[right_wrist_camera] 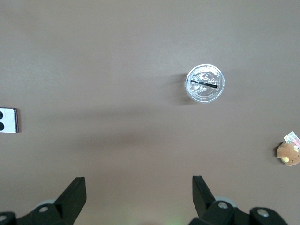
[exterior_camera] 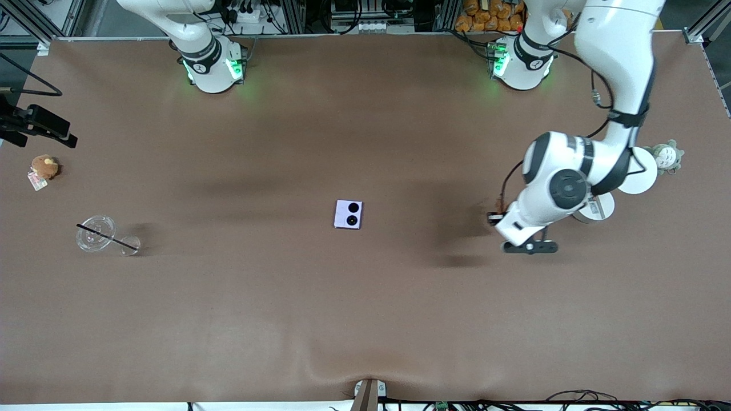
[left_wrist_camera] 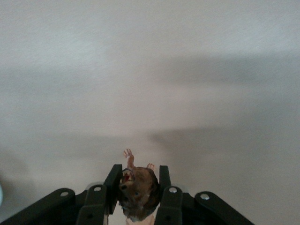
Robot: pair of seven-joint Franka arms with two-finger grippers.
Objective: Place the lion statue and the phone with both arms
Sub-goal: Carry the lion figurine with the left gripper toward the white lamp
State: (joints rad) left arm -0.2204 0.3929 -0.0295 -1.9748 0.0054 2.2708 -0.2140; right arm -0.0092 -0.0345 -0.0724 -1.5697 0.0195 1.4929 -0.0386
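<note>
Right gripper (right_wrist_camera: 138, 199), fingers spread, waits high over the table. Toward the right arm's end stands a clear cup (exterior_camera: 96, 232) with a black straw (exterior_camera: 107, 237) in it. Mid-table lies the phone (exterior_camera: 348, 214). Left gripper (left_wrist_camera: 137, 190) pinches the lion statue (left_wrist_camera: 136, 187) above bare tabletop toward the left arm's end.

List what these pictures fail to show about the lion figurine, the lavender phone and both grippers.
- Small orange-brown lion statue: lower body hidden between the left gripper fingers.
- Squarish pale lavender phone: cut by the right wrist view's edge.
- Right gripper: cut by the front view's edge; open in its wrist view.
</note>
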